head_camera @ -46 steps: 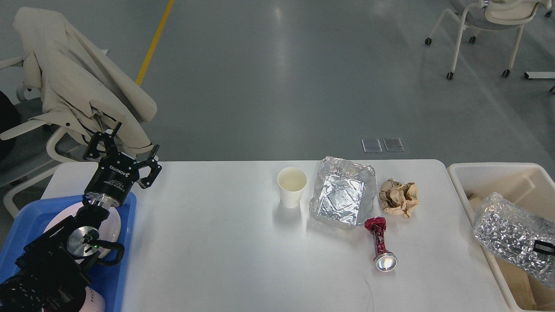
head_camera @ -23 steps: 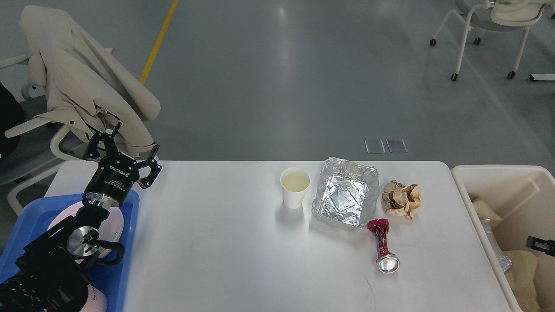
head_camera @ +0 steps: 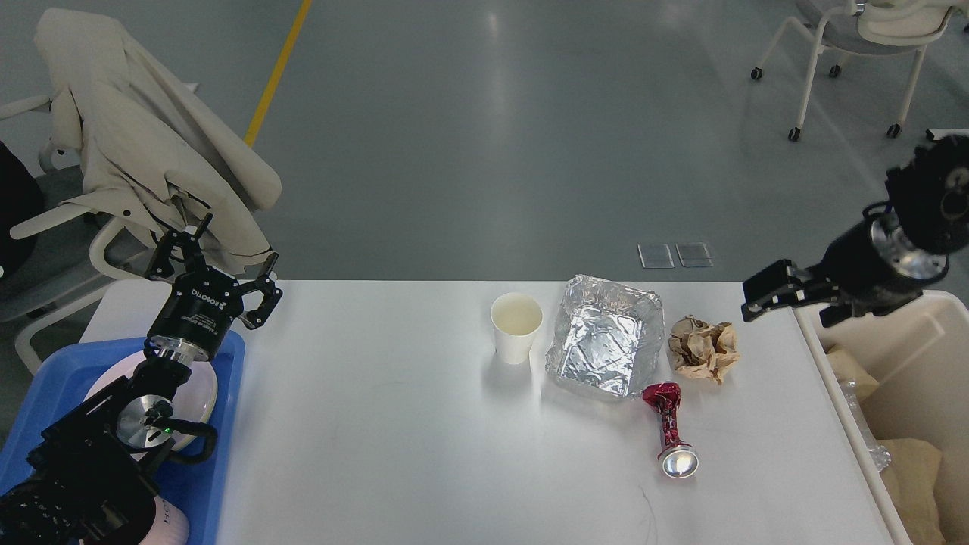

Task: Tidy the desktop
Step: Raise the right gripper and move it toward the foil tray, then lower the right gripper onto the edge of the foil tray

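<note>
1. Hovering at 3 o'clock of the scene, the right gripper sits above the seam between the desktop and the cream bin; its fingers show dark and nearly side-on, so I cannot tell whether they are parted or closed, and nothing is seen in them.
2. Nearest to it, at its 8 o'clock, lies the crumpled brown paper, apart from the fingers and resting on the white top.
3. At 9 o'clock of the paper, just beside it, stands the foil tray, open side up; the crushed red can lies on its side at the tray's 5 o'clock, and the white paper cup stands upright just off the tray's 9 o'clock edge.
4. Far across, at 9 o'clock of the scene, the left gripper is spread wide and empty above the blue tray, which holds a white plate.
5. My judgement: 4 pieces of litter are left, and the step in hand is a reach for the next one, likely the paper.
6. That move calls for a descent toward 8 o'clock, fingers parted wide enough to straddle the soft wad, then a carry to the bin at 3 o'clock.
</note>
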